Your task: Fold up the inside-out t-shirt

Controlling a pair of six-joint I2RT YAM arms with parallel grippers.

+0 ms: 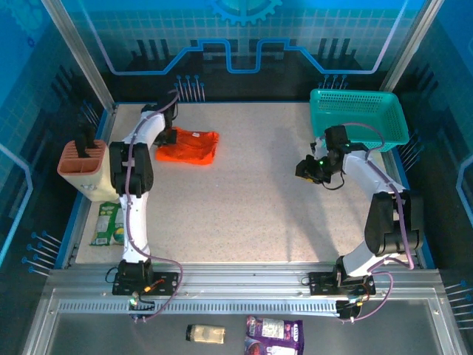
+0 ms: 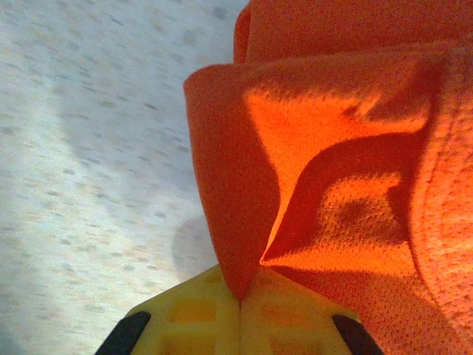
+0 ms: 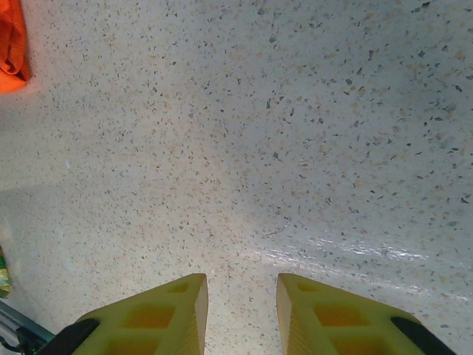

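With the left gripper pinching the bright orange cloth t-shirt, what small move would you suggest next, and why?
Probably lift the left gripper slightly and draw the pinched fold further left, away from the middle of the speckled table: its jaws are shut on the t-shirt, bunched at the far left, while the right gripper hangs open, apart.

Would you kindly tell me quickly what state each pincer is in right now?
Left pincer: closed, pinching a fold of the orange t-shirt.
Right pincer: open, holding nothing, over the table.
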